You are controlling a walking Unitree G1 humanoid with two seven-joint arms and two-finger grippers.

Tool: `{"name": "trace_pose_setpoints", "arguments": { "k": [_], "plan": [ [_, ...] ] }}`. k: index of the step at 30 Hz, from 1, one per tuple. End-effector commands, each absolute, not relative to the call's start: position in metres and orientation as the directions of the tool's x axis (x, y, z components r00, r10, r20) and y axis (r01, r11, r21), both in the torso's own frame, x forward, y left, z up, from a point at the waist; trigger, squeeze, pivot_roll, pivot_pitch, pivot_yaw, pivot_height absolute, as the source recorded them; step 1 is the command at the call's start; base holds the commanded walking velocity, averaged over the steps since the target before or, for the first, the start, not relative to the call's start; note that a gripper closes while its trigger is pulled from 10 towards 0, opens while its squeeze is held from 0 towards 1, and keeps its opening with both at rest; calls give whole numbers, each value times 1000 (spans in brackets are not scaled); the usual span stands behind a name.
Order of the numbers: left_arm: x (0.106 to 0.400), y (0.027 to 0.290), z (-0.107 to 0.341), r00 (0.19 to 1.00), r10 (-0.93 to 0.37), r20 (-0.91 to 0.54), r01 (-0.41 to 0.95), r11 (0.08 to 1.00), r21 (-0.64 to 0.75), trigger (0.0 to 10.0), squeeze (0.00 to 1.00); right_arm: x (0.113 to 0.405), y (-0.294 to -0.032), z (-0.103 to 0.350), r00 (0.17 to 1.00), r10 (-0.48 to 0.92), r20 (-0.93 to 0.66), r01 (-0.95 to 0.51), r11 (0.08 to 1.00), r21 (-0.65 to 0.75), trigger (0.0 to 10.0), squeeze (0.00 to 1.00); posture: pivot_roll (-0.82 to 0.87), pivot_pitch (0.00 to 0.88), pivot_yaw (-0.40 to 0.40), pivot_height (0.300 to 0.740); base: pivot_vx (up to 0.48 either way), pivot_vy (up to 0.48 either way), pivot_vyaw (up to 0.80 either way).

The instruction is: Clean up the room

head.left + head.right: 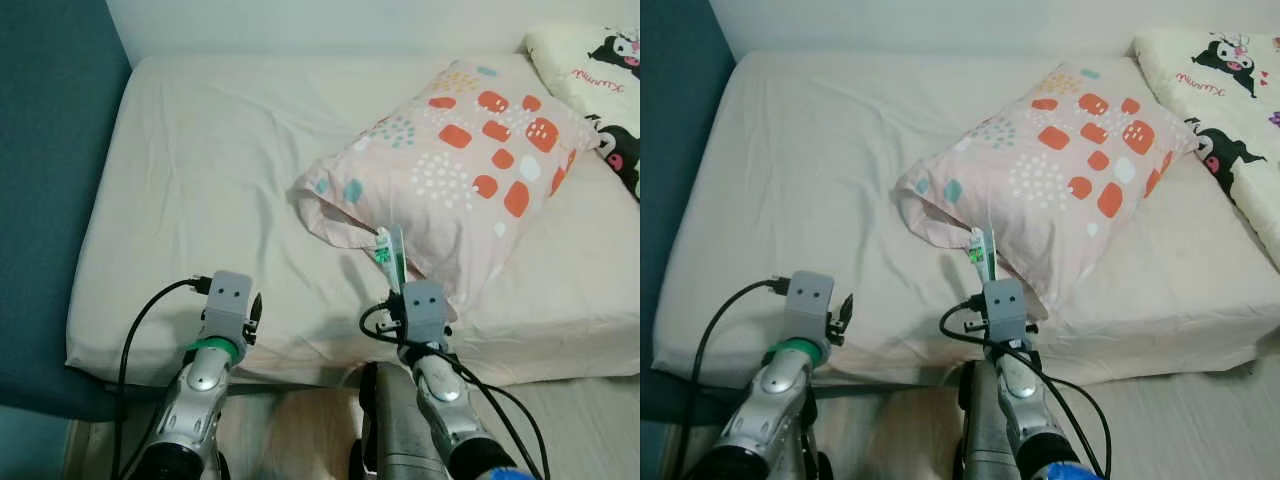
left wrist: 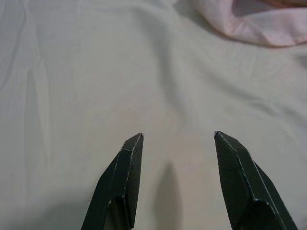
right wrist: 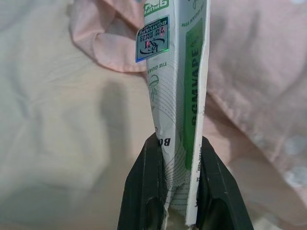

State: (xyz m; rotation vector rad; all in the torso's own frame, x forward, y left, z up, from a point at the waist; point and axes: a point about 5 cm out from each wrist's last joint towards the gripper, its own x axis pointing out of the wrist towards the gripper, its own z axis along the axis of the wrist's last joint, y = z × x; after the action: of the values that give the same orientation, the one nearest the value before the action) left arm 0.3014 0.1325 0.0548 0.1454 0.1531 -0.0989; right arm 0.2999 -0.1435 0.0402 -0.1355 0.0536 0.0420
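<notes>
Wide bare sheet on the bed (image 1: 200, 170) stretches from the pillow (image 1: 460, 160) toward the teal wall, the bed's near edge right under both arms. The white-and-green packet (image 3: 177, 91) stands upright just before the pillow's open end, long axis pointing toward it. Right gripper (image 3: 180, 143) pinches the packet's lower end; left gripper (image 2: 177, 136) hovers spread over sheet.

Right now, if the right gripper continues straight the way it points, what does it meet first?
Probably the pink pillow with orange patches: the right gripper, shut on a white-and-green packet, points at its open end, though depth is unclear.
</notes>
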Motion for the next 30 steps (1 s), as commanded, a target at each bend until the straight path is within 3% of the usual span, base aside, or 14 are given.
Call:
{"name": "trace_pose_setpoints", "arguments": {
  "k": [1,30],
  "plan": [
    [298,129,47,980,-92,-176,119,982,147,10000,0,296,-146,36,997,23,-72,-33,990,-139,10000,0,-20,67,-20,571,0,0,0],
    [301,130,50,986,-112,-124,131,979,154,10000,0,302,-132,39,995,46,-84,-57,989,-133,10000,0,2,35,-24,676,0,0,0]
  ]
}}
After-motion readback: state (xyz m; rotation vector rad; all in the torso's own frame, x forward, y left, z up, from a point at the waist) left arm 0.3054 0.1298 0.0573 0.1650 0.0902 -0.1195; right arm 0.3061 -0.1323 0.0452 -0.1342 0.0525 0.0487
